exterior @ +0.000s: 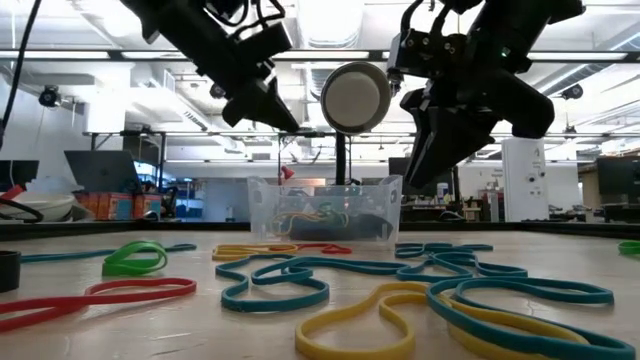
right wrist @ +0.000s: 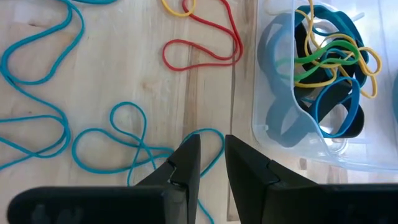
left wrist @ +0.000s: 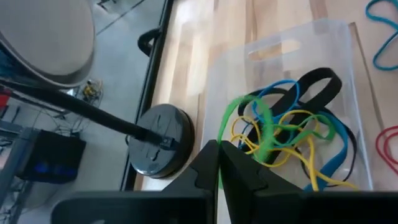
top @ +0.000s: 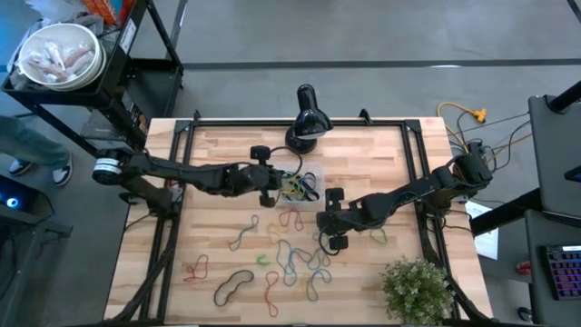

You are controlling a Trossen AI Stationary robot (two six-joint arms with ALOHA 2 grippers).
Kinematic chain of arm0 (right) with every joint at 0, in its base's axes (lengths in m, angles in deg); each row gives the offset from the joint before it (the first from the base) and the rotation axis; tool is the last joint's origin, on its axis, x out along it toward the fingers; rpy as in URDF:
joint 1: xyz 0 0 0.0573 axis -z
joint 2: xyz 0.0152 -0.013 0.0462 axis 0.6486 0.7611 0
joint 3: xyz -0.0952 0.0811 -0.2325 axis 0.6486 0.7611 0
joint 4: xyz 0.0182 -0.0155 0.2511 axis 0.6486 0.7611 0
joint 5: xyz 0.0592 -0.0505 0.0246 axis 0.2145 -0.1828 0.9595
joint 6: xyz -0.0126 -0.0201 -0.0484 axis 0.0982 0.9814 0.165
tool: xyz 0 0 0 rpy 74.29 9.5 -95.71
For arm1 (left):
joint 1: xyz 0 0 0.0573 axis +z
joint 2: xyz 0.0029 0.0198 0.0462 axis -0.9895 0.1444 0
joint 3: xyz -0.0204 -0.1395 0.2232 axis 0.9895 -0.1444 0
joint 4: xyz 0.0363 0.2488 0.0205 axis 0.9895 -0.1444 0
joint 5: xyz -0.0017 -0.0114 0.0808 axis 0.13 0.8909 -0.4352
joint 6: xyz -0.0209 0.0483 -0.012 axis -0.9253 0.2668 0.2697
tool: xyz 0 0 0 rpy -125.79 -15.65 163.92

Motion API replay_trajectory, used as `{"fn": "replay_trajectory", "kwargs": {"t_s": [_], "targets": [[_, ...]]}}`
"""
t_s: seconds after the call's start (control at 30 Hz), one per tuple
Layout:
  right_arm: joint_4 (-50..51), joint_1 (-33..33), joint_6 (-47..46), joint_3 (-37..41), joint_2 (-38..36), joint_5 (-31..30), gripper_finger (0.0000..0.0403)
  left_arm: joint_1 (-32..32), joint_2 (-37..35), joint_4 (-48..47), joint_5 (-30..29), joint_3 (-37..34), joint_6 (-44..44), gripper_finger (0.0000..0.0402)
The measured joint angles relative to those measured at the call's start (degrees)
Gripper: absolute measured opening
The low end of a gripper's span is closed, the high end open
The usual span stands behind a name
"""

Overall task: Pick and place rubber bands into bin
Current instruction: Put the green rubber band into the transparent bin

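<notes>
The clear bin stands at the table's middle, toward the far edge, with several rubber bands in it. My left gripper hovers at the bin's left rim, shut on a green rubber band. My right gripper hangs above the table on the near right of the bin. Its fingers stand a little apart with nothing between them, above a blue band that lies flat on the wood. Many more loose bands lie on the near half of the table. My left gripper pinches one end of the green band between its shut fingertips, coming in slanted downward from the table's left. The band runs slack from the tips over the bin's rim. Its far part hangs in the air above the pile of bands inside.
A black lamp on a round base stands just beyond the bin at the far edge. A potted plant sits at the near right corner. A white bowl rests on a cart off the table's far left.
</notes>
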Motion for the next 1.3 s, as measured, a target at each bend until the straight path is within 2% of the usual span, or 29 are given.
{"fn": "replay_trajectory", "kwargs": {"t_s": [0.3, 0.43, 0.67, 0.8, 1.07, 1.3], "targets": [[0.14, 0.00, -0.62, 0.00, 0.00, 0.00, 0.0068, 1.07, 3.83, 0.11, 1.70, -0.10, -1.91, 0.0008], [0.14, 0.00, -0.76, 0.00, 0.00, 0.00, 0.0068, 1.66, 6.25, 0.09, 5.26, -0.12, -3.13, 0.0044], [0.31, 0.00, -1.70, 0.00, 0.00, 0.02, 0.0068, 1.69, 7.49, 0.38, 5.36, 0.31, -3.16, 0.0115], [3.28, 0.00, -4.71, 0.00, 0.00, 0.15, 0.0068, 1.26, 5.52, -0.02, 5.30, 0.84, -3.10, 0.0131], [13.40, -1.68, -14.47, 0.00, -1.71, 0.90, 0.0068, -0.65, -1.33, -2.58, 5.28, 0.83, -3.13, 0.0132], [20.60, -5.40, -25.12, 0.00, -5.00, 6.02, 0.0068, -2.75, -7.36, -3.50, 5.32, -3.33, -3.64, 0.0132]]}}
